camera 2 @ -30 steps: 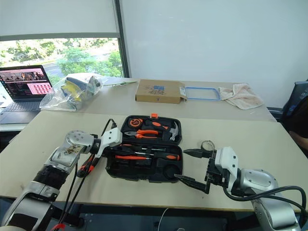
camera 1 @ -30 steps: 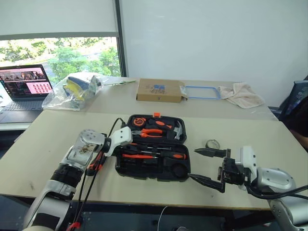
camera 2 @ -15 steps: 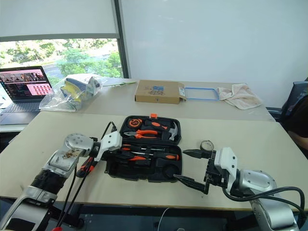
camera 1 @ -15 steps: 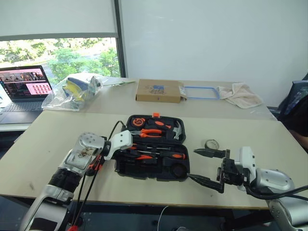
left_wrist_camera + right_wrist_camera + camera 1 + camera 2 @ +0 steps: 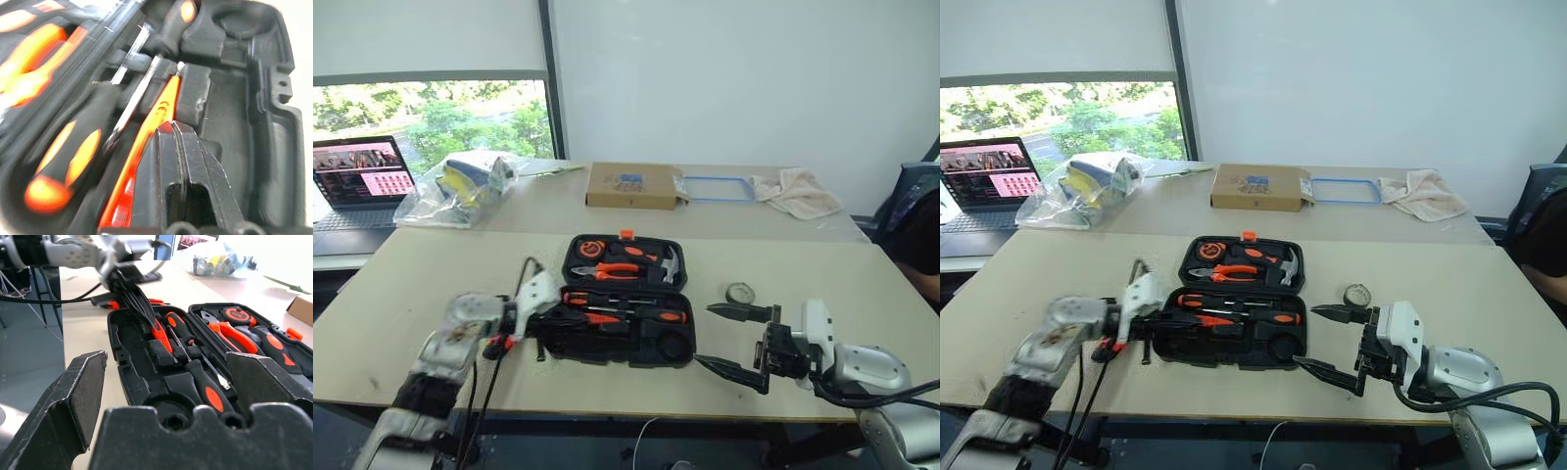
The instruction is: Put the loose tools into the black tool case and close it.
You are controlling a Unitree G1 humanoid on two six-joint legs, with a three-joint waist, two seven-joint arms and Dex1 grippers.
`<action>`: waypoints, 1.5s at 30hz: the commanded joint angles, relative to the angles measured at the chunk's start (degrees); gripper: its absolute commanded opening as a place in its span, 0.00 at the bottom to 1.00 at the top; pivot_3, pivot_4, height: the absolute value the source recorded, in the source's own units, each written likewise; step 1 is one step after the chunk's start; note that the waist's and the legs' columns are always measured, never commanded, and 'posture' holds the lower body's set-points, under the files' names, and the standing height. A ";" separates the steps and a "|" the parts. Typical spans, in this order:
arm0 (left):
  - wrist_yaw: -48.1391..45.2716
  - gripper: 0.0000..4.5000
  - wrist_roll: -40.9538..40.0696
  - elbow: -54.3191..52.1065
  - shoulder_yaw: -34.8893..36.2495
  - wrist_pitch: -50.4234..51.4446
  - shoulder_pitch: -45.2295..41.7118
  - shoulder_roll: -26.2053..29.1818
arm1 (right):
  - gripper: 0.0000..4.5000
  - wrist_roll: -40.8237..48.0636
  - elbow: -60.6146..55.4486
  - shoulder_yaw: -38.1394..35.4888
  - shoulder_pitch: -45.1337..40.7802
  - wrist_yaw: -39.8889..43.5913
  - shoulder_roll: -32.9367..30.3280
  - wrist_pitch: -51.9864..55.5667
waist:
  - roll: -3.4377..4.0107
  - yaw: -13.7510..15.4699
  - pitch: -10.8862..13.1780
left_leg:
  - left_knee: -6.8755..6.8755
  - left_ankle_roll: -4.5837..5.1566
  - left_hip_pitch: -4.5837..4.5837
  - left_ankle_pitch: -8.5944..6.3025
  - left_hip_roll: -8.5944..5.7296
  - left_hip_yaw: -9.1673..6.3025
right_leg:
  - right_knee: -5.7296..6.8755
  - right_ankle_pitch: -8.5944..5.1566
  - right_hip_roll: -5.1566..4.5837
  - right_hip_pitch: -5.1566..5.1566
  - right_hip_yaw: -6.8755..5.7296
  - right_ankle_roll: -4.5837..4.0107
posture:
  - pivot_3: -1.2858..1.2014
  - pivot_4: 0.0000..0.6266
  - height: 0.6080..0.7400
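Black tool case (image 5: 625,300) lies open mid-counter (image 5: 401,294), lid flat so recesses stay reachable. Slim orange tester screwdriver (image 5: 146,147) sits inside; left gripper (image 5: 183,147) at its near-left corner, jaws clenched, empty. Right gripper (image 5: 729,338), jaws released wide, waits beside the tape roll (image 5: 741,293), not yet packed.

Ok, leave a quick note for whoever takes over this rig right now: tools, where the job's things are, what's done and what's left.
Left tool: shut, empty, tips at the left end of the open black tool case.
Right tool: open, empty, hovering by the case's right front corner.
Done: two screwdrivers and the slim orange tester lie in the case.
Left: tape roll sits on the table right of the case; an orange-and-black item, possibly the knife, lies by the case's left end. Load those, then close the lid.
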 commanded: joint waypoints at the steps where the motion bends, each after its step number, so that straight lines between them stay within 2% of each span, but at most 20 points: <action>1: 1.67 0.25 -6.35 -5.10 12.48 -2.66 8.44 2.52 | 1.00 1.15 0.32 -1.40 -0.30 1.22 0.55 -2.61 | 0.01 -0.11 0.01 | -0.06 -0.01 0.00 0.00 -0.01 0.00 | -0.02 0.00 -0.06 -0.02 -0.02 0.00 | 0.52 0.24 1.00; 7: 7.16 0.74 -6.97 -3.60 29.63 -6.90 27.21 3.24 | 1.00 0.17 2.70 -1.46 0.09 3.09 1.14 -5.93 | 0.02 -0.03 0.02 | -0.34 0.04 0.07 -0.05 -0.19 0.00 | -0.16 -0.01 -0.57 0.03 -0.21 0.04 | 0.52 0.24 1.00; 10: 11.00 0.96 -7.86 -0.08 36.86 -6.78 33.91 2.46 | 1.00 -0.96 4.14 -1.12 0.47 4.01 1.32 -8.20 | 0.01 0.31 0.02 | -0.38 0.03 0.07 -0.07 -0.19 0.00 | -0.22 -0.02 -0.63 0.05 -0.35 0.04 | 0.52 0.24 1.00; 11: 11.05 0.98 -8.26 0.07 37.97 -6.72 35.97 2.09 | 1.00 -1.52 4.75 -0.86 0.44 4.43 1.38 -9.34 | 0.01 0.44 0.02 | -0.46 0.03 0.15 -0.07 -0.21 0.00 | -0.22 -0.02 -0.65 0.10 -0.38 0.04 | 0.52 0.24 1.00; 15: 13.12 0.98 -9.42 -3.49 36.97 -3.57 37.66 1.81 | 1.00 -2.34 6.21 -0.15 -0.58 4.03 2.31 -10.97 | 0.04 1.44 0.04 | -0.53 0.02 0.32 -0.06 -0.25 0.00 | -0.28 -0.04 -0.73 0.23 -0.51 0.06 | 0.52 0.24 1.00; 19: 14.97 0.98 -13.23 -11.56 32.27 6.31 35.38 2.83 | 1.00 -2.45 6.72 0.16 -1.46 4.02 2.54 -11.23 | 0.02 2.01 0.04 | -0.49 -0.06 0.46 -0.01 -0.23 -0.01 | -0.27 -0.04 -0.73 0.28 -0.66 0.04 | 0.52 0.24 1.00; 22: 21.72 0.98 -14.77 -19.65 25.36 19.93 30.30 4.64 | 1.00 -2.27 6.82 0.11 -2.20 3.75 2.58 -11.02 | 0.01 1.91 0.04 | -0.50 -0.09 0.48 0.01 -0.24 -0.01 | -0.19 -0.04 -0.68 0.45 -0.58 0.04 | 0.52 0.24 1.00; 25: 34.16 0.98 -11.88 -22.62 18.25 30.65 19.60 2.42 | 1.00 -2.53 6.27 0.48 -2.02 2.99 3.02 -10.99 | 0.02 1.79 0.04 | -0.56 -0.18 0.50 0.07 -0.29 -0.03 | -0.09 -0.03 -0.64 0.44 -0.56 0.03 | 0.52 0.24 1.00; 30: 41.75 0.98 -8.94 -23.59 11.35 36.38 14.90 -1.75 | 1.00 -3.11 5.45 0.98 -1.28 1.73 3.71 -11.12 | 0.03 0.14 0.02 | -0.77 -0.50 0.56 0.24 -0.37 -0.03 | -0.08 -0.01 -0.41 0.31 -0.28 0.00 | 0.52 0.24 1.00; 34: 44.80 0.98 -6.27 -23.12 8.28 38.04 14.12 -2.57 | 1.00 -3.22 4.94 1.08 -1.11 1.09 3.91 -10.94 | 0.04 -0.31 0.02 | -0.89 -0.74 0.48 0.29 -0.25 -0.01 | -0.09 -0.02 -0.19 0.17 -0.17 -0.02 | 0.52 0.24 1.00; 37: 46.38 0.84 -4.90 -22.30 7.66 39.50 13.41 -2.18 | 1.00 -3.10 5.05 0.79 -1.45 0.70 3.67 -10.80 | 0.05 -0.02 0.02 | -0.89 -0.66 0.48 0.22 -0.26 -0.01 | -0.17 -0.05 -0.23 0.17 -0.16 -0.05 | 0.52 0.24 1.00; 38: 46.00 0.77 -4.80 -22.33 7.39 40.03 13.56 -1.66 | 1.00 -3.05 5.18 0.66 -1.60 0.58 3.60 -10.79 | 0.05 -0.04 0.02 | -0.88 -0.42 0.49 0.08 -0.27 -0.01 | -0.17 -0.05 -0.25 0.18 -0.15 -0.05 | 0.52 0.24 1.00; 42: 45.21 0.44 -4.52 -22.12 8.78 39.38 14.50 -0.84 | 1.00 -3.09 5.48 0.53 -2.01 0.30 3.48 -10.80 | 0.05 -0.15 0.02 | -0.87 -0.40 0.54 0.07 -0.27 -0.01 | -0.11 -0.05 -0.28 0.18 -0.09 -0.06 | 0.52 0.24 1.00; 43: 44.70 0.38 -4.46 -21.85 9.23 38.87 14.82 -0.46 | 1.00 -3.12 5.52 0.53 -2.09 0.22 3.48 -10.79 | 0.05 -0.17 0.02 | -0.87 -0.41 0.55 0.07 -0.26 -0.01 | -0.09 -0.05 -0.27 0.18 -0.08 -0.06 | 0.52 0.24 1.00; 45: 42.73 0.38 -5.30 -21.34 10.76 36.94 15.43 -0.07 | 1.00 -3.19 5.50 0.56 -2.10 0.10 3.49 -10.79 | 0.05 -0.27 0.02 | -0.87 -0.44 0.56 0.09 -0.22 -0.01 | -0.07 -0.03 -0.24 0.18 -0.09 -0.11 | 0.52 0.24 1.00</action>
